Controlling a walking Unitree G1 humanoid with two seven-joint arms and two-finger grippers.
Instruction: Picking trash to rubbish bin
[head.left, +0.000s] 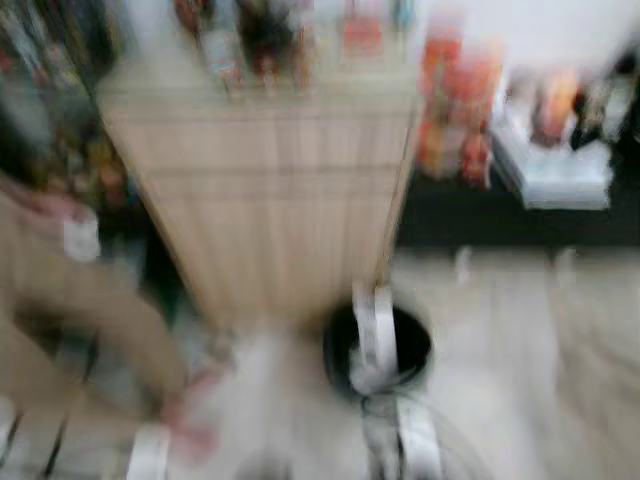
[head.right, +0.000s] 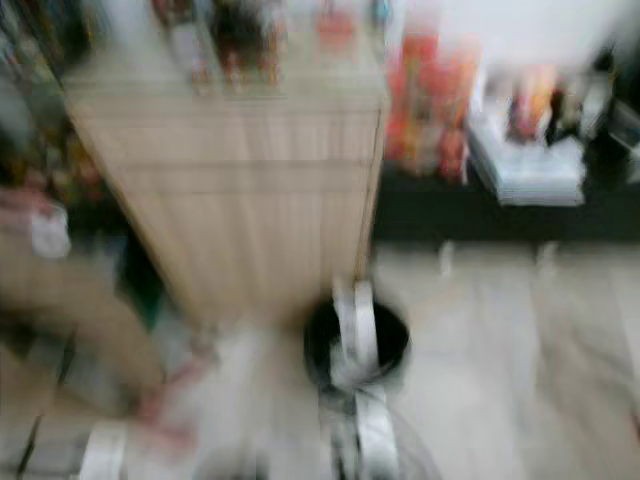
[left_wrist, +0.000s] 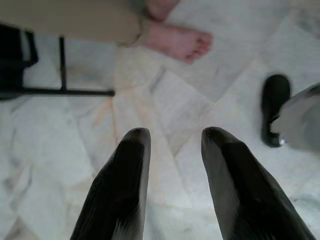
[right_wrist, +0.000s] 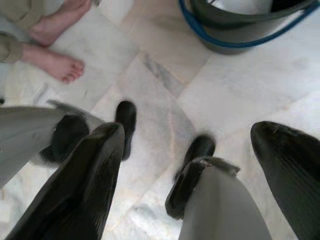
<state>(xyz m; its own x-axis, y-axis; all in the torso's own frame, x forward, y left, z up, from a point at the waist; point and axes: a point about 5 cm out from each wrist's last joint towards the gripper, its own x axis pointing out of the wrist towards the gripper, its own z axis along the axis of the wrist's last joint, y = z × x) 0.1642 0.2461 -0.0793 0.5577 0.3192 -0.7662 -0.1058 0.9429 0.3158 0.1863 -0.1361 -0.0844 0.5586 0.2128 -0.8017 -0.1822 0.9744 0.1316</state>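
a blurred head view shows a tall wooden cabinet (head.left: 265, 190) crowded with bottles, a dark shelf of packets to its right, and pale marble floor (left_wrist: 165, 100) below. the black rubbish bin (head.left: 378, 350) stands at the cabinet's foot, straight ahead of the robot; a person's bare foot (left_wrist: 177, 40) rests on the floor to the left. both claws hang over bare floor, the left gripper (left_wrist: 172, 150) spread and empty, the right gripper (right_wrist: 187, 150) wide apart and empty above the robot's own black feet. no trash can be made out. moving while the picture is this smeared risks clipping the foot or tipping the bin.
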